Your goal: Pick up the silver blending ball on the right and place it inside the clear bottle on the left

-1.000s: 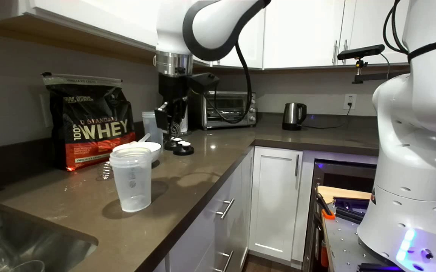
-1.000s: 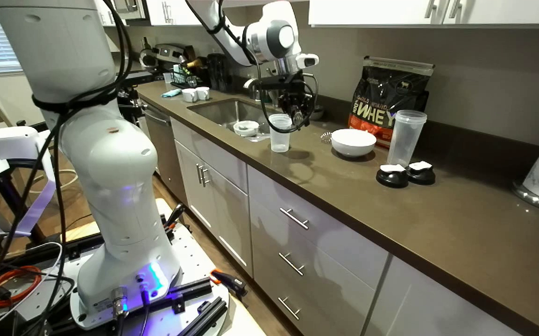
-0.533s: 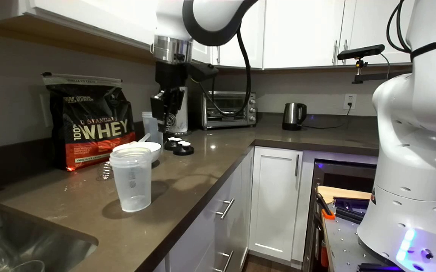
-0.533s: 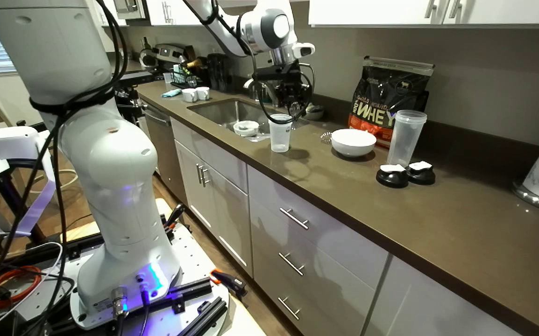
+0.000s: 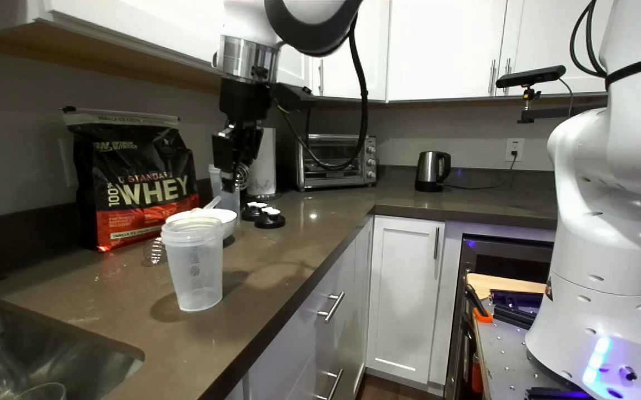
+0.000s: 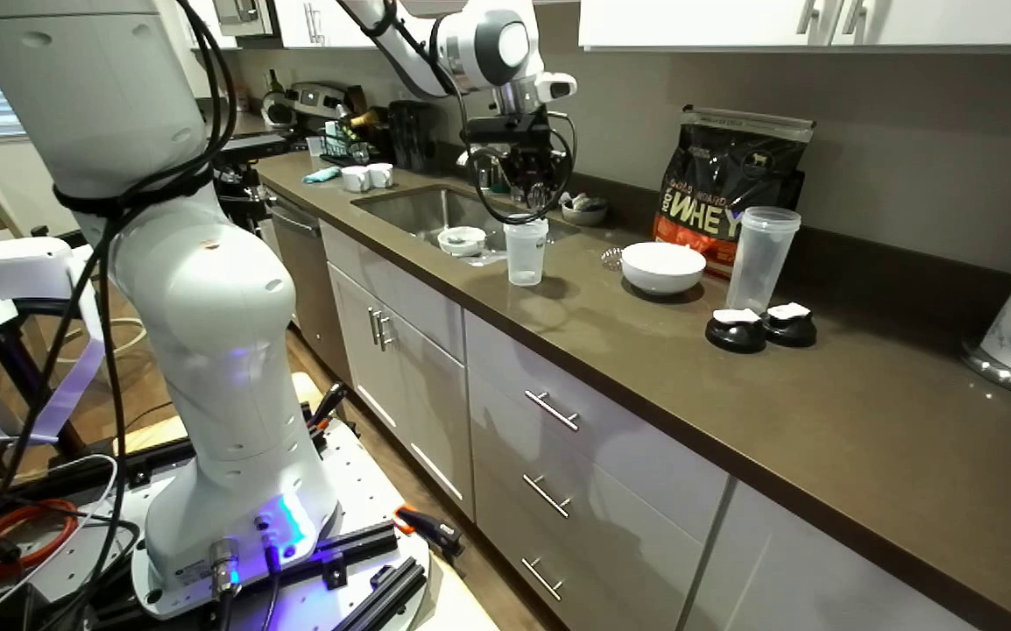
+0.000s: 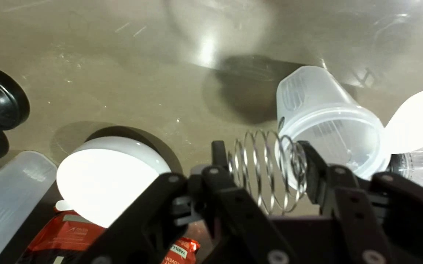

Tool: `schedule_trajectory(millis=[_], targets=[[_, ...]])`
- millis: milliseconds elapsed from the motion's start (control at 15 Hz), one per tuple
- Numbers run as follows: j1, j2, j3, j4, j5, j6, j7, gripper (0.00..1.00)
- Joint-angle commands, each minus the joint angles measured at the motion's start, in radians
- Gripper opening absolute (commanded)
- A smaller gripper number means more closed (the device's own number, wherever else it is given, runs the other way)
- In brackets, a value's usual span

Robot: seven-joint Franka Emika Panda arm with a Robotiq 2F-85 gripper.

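My gripper (image 7: 264,161) is shut on the silver blending ball (image 7: 257,172), a springy wire coil between the two fingers. In both exterior views the gripper (image 5: 237,180) (image 6: 535,188) holds the ball (image 5: 241,176) (image 6: 540,196) above the counter. The clear bottle (image 5: 195,272) (image 6: 526,256) stands upright and open on the counter near the sink. In the wrist view the bottle (image 7: 308,91) lies right of the ball, and the ball's right end overlaps its rim. The ball is higher than the rim and outside the mouth. A second wire ball (image 5: 156,251) (image 6: 611,258) rests near the whey bag.
A white bowl (image 5: 227,219) (image 6: 663,268) (image 7: 109,183), a whey bag (image 5: 137,178) (image 6: 724,193), another translucent bottle (image 6: 764,258) (image 7: 13,201) and black lids (image 5: 269,219) (image 6: 736,333) (image 7: 6,99) stand along the counter. The sink (image 5: 104,339) (image 6: 383,203) is beside the clear bottle. Upper cabinets (image 6: 908,22) overhang.
My gripper has risen and moved toward the clear bottle's side, leftward in both exterior views, with the ball held between its fingers. The bottle, bowl and other counter items have not moved.
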Motion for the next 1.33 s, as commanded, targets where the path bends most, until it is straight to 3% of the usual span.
schedule_trajectory(millis=[0,533,1267], targets=[[0.000,0.001,0.018,0.022,0.034,-0.035,-0.051,0.51],[0.008,0.017,0.043,0.043,0.038,-0.029,-0.068,0.57],[0.038,0.065,0.080,0.055,0.023,0.022,-0.047,0.57]])
